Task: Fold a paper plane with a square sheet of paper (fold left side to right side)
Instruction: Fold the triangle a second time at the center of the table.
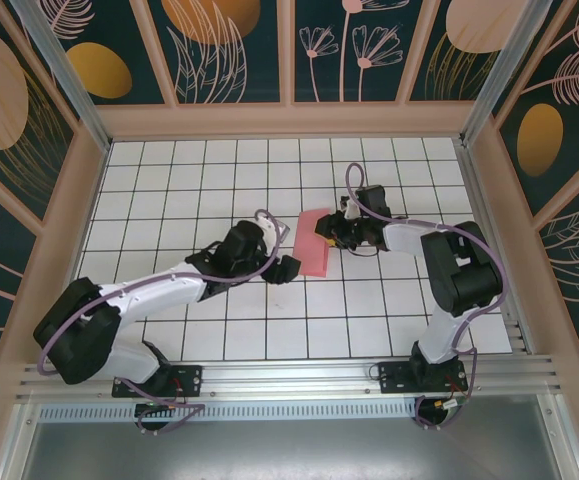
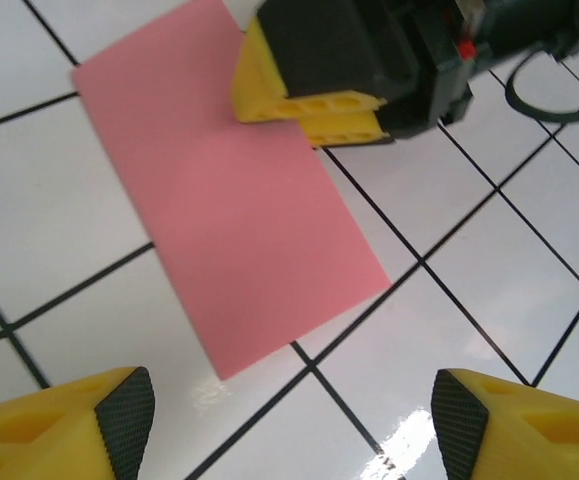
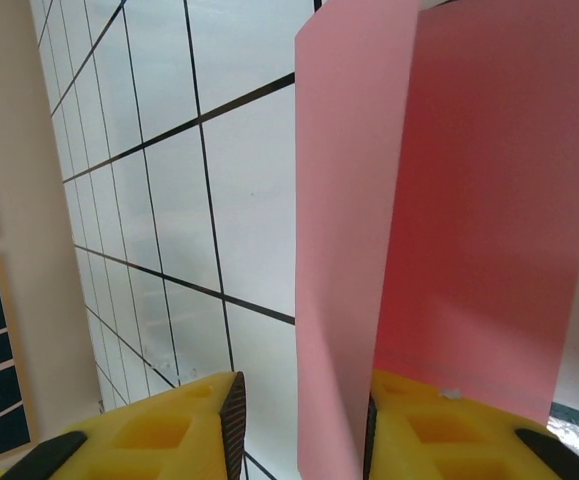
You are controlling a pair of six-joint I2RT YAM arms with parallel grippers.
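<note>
The square sheet of paper (image 1: 314, 245) is salmon pink and lies on the white tiles, doubled over into a narrow rectangle rather than a paper plane. My right gripper (image 1: 341, 232) is at its right edge. In the right wrist view the upper layer (image 3: 469, 200) rises between the part-shut jaws of my right gripper (image 3: 302, 410). It rests against the right pad (image 3: 370, 440) and stands clear of the left pad. My left gripper (image 2: 294, 430) is open just short of the sheet's (image 2: 229, 200) near corner, with bare tile between its fingers. My right gripper's yellow fingers (image 2: 309, 100) are at the sheet's right edge.
White tiled table (image 1: 169, 200) with black grid lines, walled by a wooden frame (image 1: 289, 122) at the back and sides. Free tiles lie to the left and behind the sheet. Both arms meet near the middle of the table.
</note>
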